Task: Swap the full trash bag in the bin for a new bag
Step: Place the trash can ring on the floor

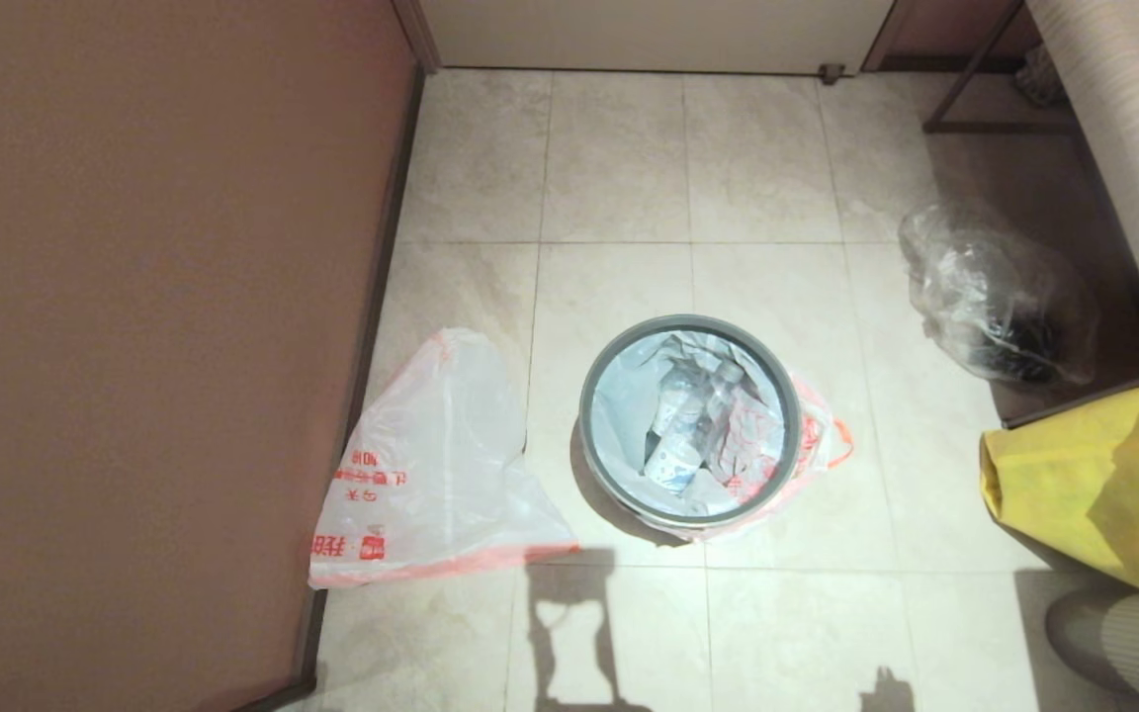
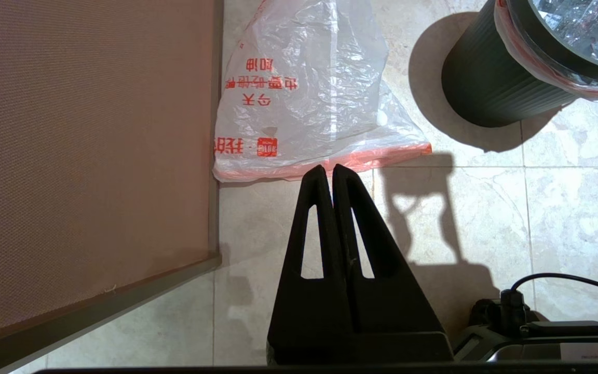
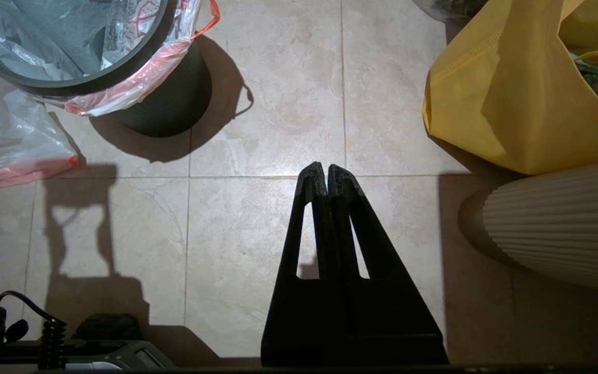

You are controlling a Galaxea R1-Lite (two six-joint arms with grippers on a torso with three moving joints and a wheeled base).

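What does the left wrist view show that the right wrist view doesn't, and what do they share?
Only the left wrist view: the shut left gripper, the new bag's red characters and the brown panel. Only the right wrist view: the shut right gripper, the yellow bag and the ribbed beige object. Both: the bin, the full trash bag's edge over its rim, and the tiled floor.

left tool [image 2: 328,169] closed, right tool [image 3: 322,167] closed
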